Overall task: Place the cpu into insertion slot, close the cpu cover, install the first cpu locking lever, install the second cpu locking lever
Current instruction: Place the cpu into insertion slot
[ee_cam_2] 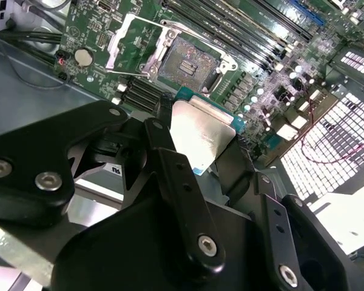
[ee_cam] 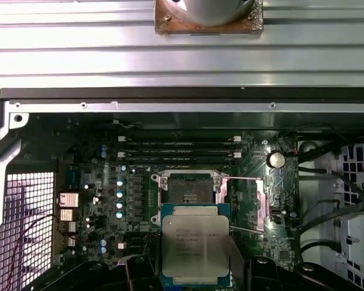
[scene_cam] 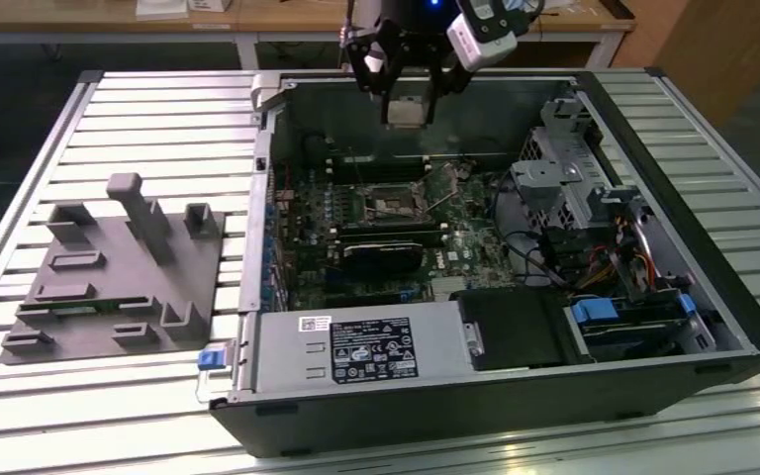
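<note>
My gripper (scene_cam: 407, 91) hangs over the board in the open computer case, shut on the cpu (scene_cam: 407, 111), a flat square chip with a silvery top. Both wrist views show the cpu (ee_cam_2: 201, 134) (ee_cam: 194, 242) between my black fingers (ee_cam_2: 165, 145), well above the board. The insertion slot (scene_cam: 391, 206) (ee_cam_2: 188, 62) (ee_cam: 188, 189) is a dark square socket on the green board, bare, with nothing in it. The cpu cover (ee_cam_2: 128, 41) (ee_cam: 259, 203) is a silver frame swung open beside the socket. Two thin silver levers (ee_cam: 241, 178) stick out toward the cover's side.
Long black memory slots (ee_cam: 179, 148) run beside the socket. A black card (scene_cam: 383, 259) lies on its other side. The power supply (scene_cam: 353, 348) fills the case's near end, and a drive cage with cables (scene_cam: 578, 198) stands at the exterior view's right. A grey fixture (scene_cam: 116, 267) lies on the slatted table.
</note>
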Motion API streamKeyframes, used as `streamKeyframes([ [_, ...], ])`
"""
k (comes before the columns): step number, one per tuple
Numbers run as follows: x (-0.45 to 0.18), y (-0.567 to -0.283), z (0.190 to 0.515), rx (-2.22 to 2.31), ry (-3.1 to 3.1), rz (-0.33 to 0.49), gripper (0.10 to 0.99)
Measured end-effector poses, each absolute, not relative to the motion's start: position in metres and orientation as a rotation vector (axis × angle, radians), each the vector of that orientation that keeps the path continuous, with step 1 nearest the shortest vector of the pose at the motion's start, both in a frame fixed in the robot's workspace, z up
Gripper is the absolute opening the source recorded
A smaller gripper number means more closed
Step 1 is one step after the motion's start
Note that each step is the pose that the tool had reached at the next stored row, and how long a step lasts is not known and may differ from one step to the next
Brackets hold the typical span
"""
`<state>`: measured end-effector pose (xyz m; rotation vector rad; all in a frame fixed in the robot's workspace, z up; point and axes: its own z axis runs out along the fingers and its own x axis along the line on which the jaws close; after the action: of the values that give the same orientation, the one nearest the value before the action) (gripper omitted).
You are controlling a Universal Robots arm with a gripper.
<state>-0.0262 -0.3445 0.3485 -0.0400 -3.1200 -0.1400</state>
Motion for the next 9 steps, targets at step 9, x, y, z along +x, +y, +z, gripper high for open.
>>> streamKeyframes([
  [9, -0.0263, -0.3445, 0.3440, -0.040, -3.120, -0.140, 0.537],
])
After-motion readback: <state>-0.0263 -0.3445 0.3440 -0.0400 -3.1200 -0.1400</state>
